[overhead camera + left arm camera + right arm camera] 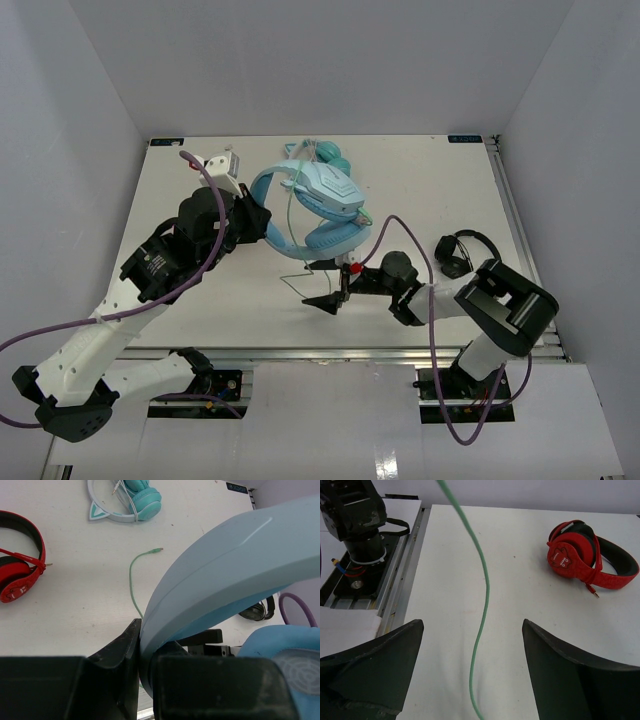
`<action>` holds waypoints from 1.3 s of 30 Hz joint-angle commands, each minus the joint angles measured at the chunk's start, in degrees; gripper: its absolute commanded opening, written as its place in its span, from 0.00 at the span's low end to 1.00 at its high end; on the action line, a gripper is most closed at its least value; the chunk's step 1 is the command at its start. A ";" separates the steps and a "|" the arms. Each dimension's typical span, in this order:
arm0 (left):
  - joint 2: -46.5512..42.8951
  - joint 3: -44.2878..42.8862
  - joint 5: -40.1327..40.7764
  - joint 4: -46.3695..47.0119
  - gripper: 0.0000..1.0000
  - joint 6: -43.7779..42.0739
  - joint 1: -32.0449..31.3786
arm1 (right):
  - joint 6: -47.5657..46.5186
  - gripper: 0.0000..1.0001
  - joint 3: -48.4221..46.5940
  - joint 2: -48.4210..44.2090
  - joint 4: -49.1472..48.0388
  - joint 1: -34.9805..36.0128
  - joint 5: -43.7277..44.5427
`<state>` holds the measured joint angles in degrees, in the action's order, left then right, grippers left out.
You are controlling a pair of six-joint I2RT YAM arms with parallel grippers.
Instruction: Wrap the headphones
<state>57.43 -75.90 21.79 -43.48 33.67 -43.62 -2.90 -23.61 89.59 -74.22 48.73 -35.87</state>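
The light-blue headphones (322, 205) are held up off the table at its centre. My left gripper (255, 218) is shut on their wide headband (225, 565), with a finger on each side of it in the left wrist view (145, 665). The thin pale-green cable (482, 605) hangs down and runs between the spread fingers of my right gripper (472, 655), touching neither. The cable's plug end is up in the air by the headphones. My right gripper (322, 285) is open, just in front of and below the headphones.
A teal pair with a white cat-ear band (130, 500) lies at the back of the table. A red-and-black pair (585, 555) lies to the left, also in the left wrist view (17, 555). A black pair (460, 250) lies by the right arm. The left arm's base (360, 525) stands at the near edge.
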 commanded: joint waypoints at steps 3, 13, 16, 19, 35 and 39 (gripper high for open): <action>-0.96 -2.24 -2.00 4.92 0.00 1.84 0.02 | 0.17 0.85 -8.18 8.48 -0.57 -1.07 -5.53; -0.28 -1.41 -1.95 6.09 0.00 1.66 -0.05 | 8.69 0.80 -10.26 19.30 -13.13 -0.66 -9.29; -0.24 -1.12 -1.40 6.48 0.00 1.66 -0.03 | 11.51 0.79 -10.97 21.80 -16.65 -0.30 -10.06; -0.38 -0.38 -1.63 7.18 0.00 1.74 0.02 | 12.14 0.76 -12.60 24.15 -16.81 0.57 -9.07; -7.87 -5.10 -3.84 -1.38 0.00 0.24 0.02 | 31.33 0.08 -9.14 29.34 -33.63 -10.18 0.62; -8.67 -6.89 -6.95 -4.74 0.00 -1.00 -0.06 | 32.82 0.08 -8.92 29.19 -33.79 -11.60 2.46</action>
<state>51.52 -78.23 19.62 -49.34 31.51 -43.59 25.83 -32.45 118.24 -76.30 38.13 -37.15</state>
